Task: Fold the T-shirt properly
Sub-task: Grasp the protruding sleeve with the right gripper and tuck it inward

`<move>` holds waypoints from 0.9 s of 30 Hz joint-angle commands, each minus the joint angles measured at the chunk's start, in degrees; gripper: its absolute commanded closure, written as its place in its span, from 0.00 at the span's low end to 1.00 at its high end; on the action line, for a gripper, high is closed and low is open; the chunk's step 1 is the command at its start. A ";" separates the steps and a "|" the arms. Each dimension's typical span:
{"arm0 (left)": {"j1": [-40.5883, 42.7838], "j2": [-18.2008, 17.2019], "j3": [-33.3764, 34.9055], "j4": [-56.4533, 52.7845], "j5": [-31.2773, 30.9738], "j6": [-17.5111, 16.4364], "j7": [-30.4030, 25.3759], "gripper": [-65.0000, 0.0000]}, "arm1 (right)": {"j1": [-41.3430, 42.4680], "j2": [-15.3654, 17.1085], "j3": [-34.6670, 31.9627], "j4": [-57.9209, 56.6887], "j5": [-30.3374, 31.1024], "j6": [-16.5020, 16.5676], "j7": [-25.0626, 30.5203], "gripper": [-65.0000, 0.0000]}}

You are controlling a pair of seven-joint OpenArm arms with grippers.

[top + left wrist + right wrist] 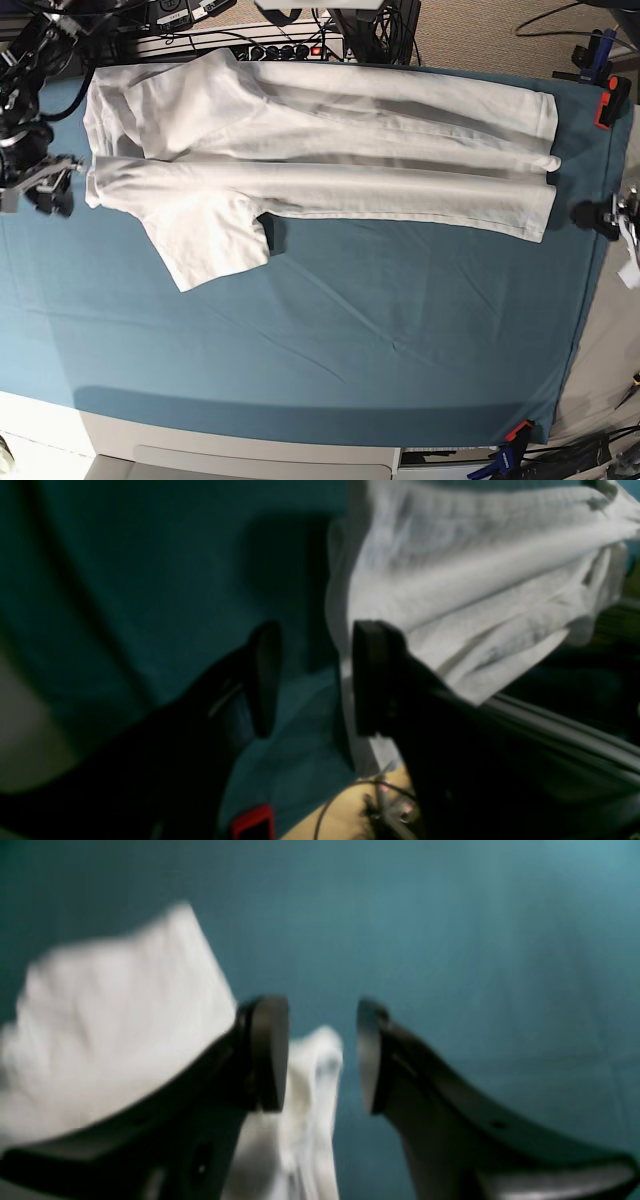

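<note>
Soft, creased white T-shirt [320,150] folded lengthwise into a long band on teal cloth [350,330]; left end effector [312,680] and right end effector [322,1055] both released.

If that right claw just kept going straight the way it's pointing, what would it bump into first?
Probably the T-shirt: a white fold lies straight ahead between the open jaws of the right gripper, with the teal table cloth behind. The blur makes depth uncertain.
</note>
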 commanded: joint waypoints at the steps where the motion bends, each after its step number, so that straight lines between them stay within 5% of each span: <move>1: -1.09 -1.36 -0.44 1.66 -1.08 -0.08 0.04 0.62 | 1.99 0.28 -0.28 -0.11 0.74 -0.39 1.36 0.64; 12: -1.22 -0.07 -0.44 5.60 -1.08 -0.08 0.04 0.62 | 24.17 -2.32 -11.02 -32.76 -1.20 -1.55 3.54 0.64; 18: -1.20 -0.11 -0.44 5.60 -1.08 -0.08 0.04 0.62 | 31.21 -2.38 -19.12 -43.63 -3.08 -1.62 -0.28 0.64; 20: -1.20 -0.09 -0.44 5.60 -1.08 -0.08 0.04 0.62 | 31.23 -2.36 -22.71 -43.76 -3.06 -1.62 -1.73 0.73; 22: -1.20 -0.09 -0.44 5.60 -1.08 -0.08 0.04 0.62 | 31.10 -2.36 -25.83 -43.76 -3.06 -1.57 -3.39 0.99; 27: -1.22 -0.11 -0.44 5.60 -1.08 -0.08 0.04 0.62 | 30.25 -2.64 -30.88 -39.58 1.60 1.25 -10.36 1.00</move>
